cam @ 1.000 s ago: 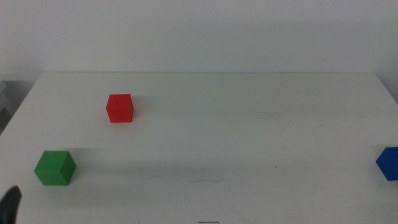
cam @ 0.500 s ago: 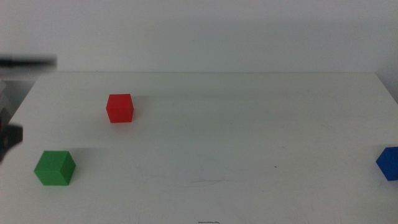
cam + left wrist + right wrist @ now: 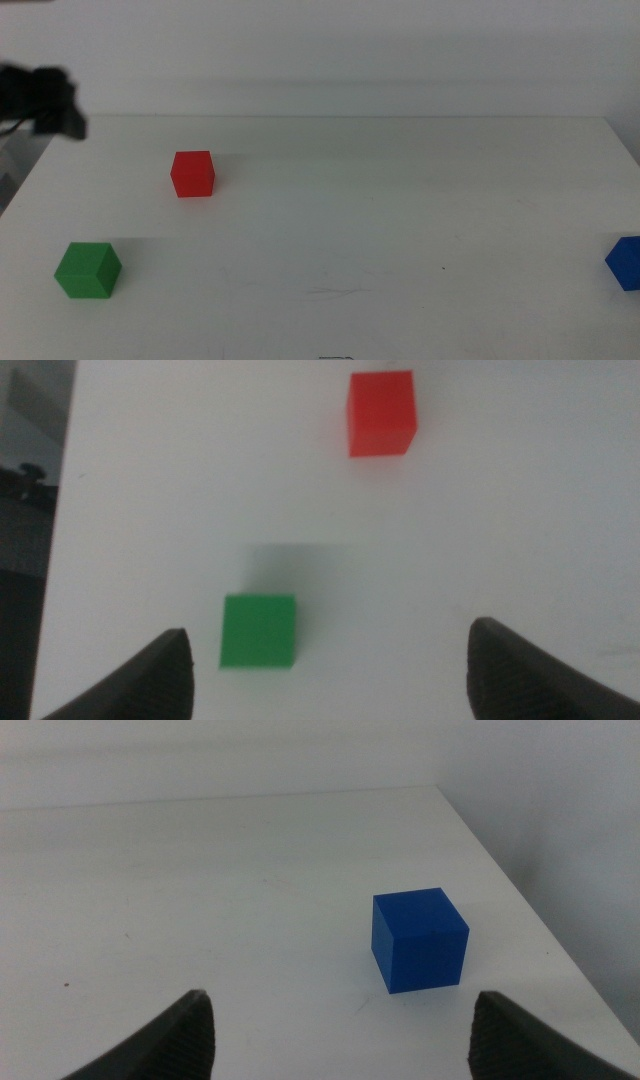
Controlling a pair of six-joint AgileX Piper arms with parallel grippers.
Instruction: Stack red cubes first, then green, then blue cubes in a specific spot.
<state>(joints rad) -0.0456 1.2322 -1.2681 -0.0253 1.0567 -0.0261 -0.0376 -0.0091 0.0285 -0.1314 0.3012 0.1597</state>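
Blue cube (image 3: 624,263) cut off at edge — left gripper (image 3: 42,98) blurred.

Red cube (image 3: 192,173), green cube (image 3: 88,270) matte; table (image 3: 400,220) smooth

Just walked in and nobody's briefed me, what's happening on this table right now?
Nothing is stacked yet. The red cube, green cube and blue cube sit apart on the white table. The left gripper hangs open above the green and red cubes, holding nothing. The right gripper waits open by the blue cube.
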